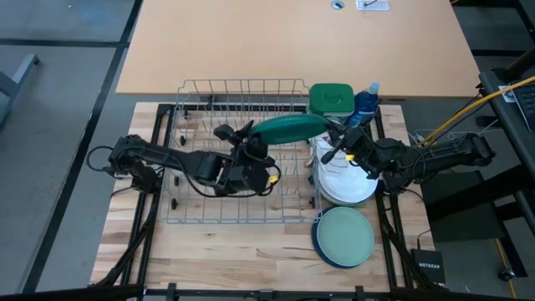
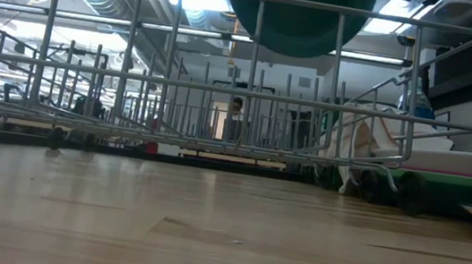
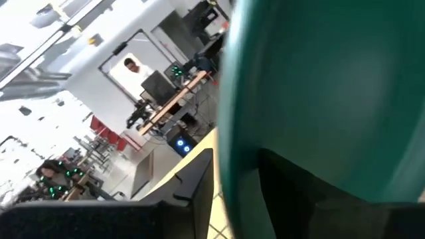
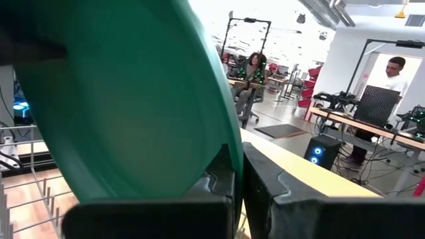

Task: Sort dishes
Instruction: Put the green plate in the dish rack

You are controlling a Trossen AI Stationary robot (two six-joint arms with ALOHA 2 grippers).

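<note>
A dark green plate (image 1: 291, 127) stands on edge above the wire dish rack (image 1: 201, 213), held at its right end. My left gripper (image 1: 253, 135) is over the rack at the plate's left end, part open around it. My right gripper (image 1: 333, 144) meets the plate's right end and is shut on its rim. In the low view the plate (image 2: 296, 13) hangs at the rack's top rail. To the right of the rack, a white plate (image 1: 349, 191) tops a stack. Nearer the table's front edge, a light green plate (image 1: 344, 236) lies on a navy one. My left gripper is open around the plate's left rim (image 3: 229, 153), with one finger (image 3: 319, 199) on the plate's broad face and the other (image 3: 192, 186) on the other side. It comes in level from the table's left. The plate stands on edge, clear of the rack floor. My right gripper pinches the plate's thin rim (image 4: 229, 149) between its two fingers (image 4: 219, 192), at the plate's right end. The fingers come in about level from the table's right. The plate rises on edge beyond them.
A green square-lidded tub (image 1: 332, 98) and a blue bottle (image 1: 365, 102) stand behind the plate stack. A beige-and-white cloth (image 1: 333, 157) lies on the stack. A light wooden desk (image 1: 292, 42) lies beyond the rack. People show in the room behind.
</note>
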